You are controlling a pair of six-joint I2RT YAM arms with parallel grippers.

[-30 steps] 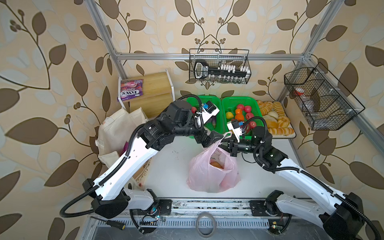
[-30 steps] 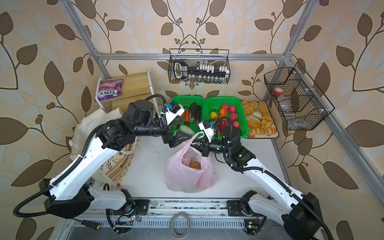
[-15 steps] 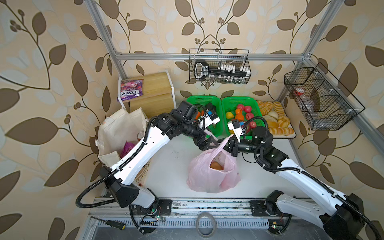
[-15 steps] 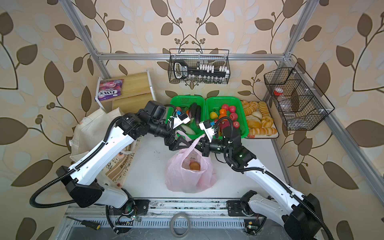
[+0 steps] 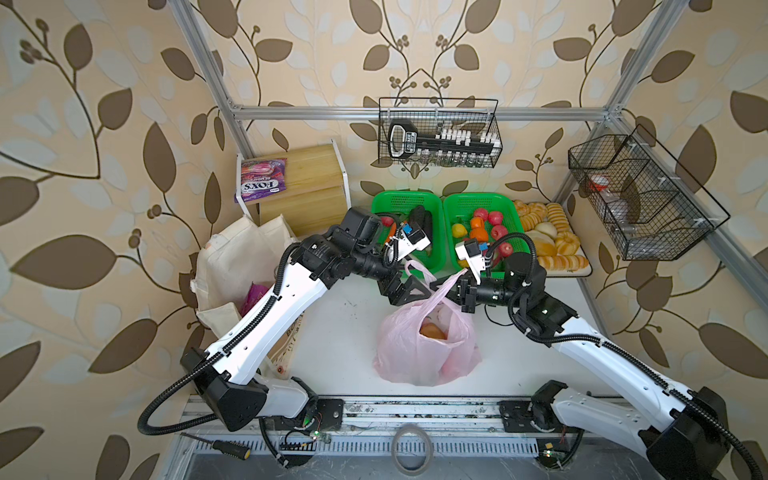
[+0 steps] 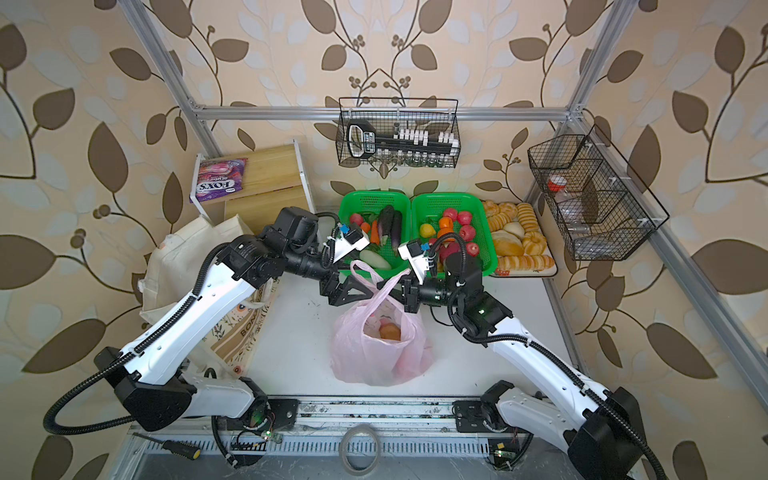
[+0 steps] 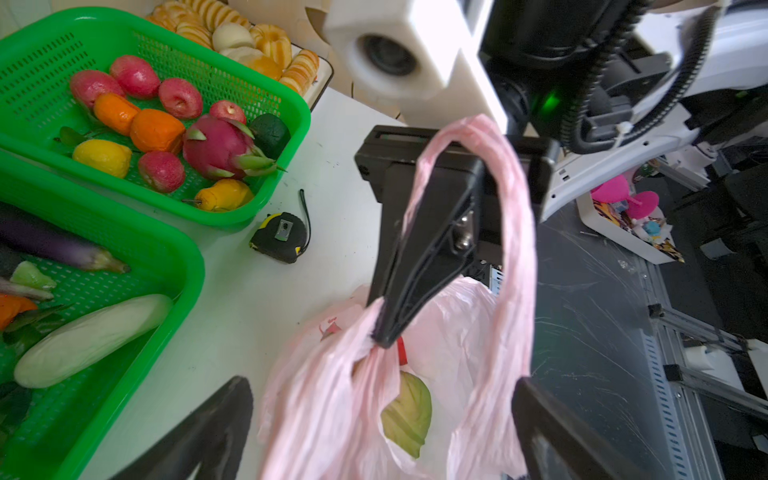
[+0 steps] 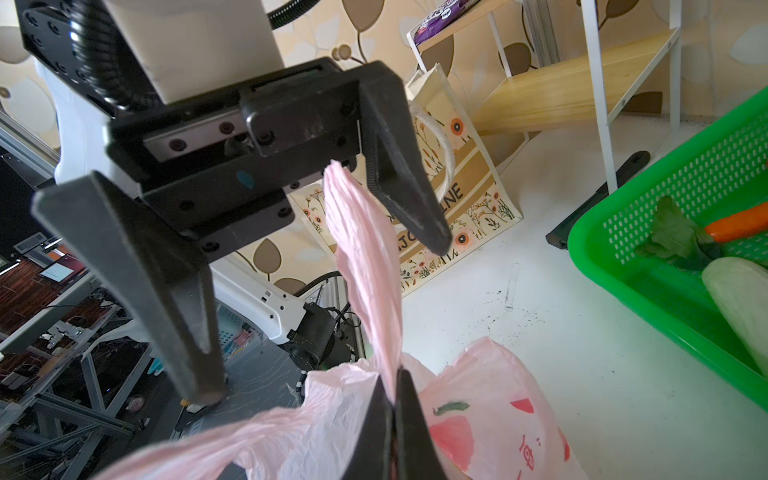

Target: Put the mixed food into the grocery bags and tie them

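Tying of the pink bag, stood filled on the table, is judged in hand. Its handle is pinched above it by the clenched right gripper. The released left gripper is spread around that handle, where a closing grasp is next called for.

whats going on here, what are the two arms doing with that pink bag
The right gripper is shut on a handle of the pink plastic bag, which sits mid-table with food inside. The left gripper is open around the raised handle. The handles are not tied yet. The canvas tote stands at the left.
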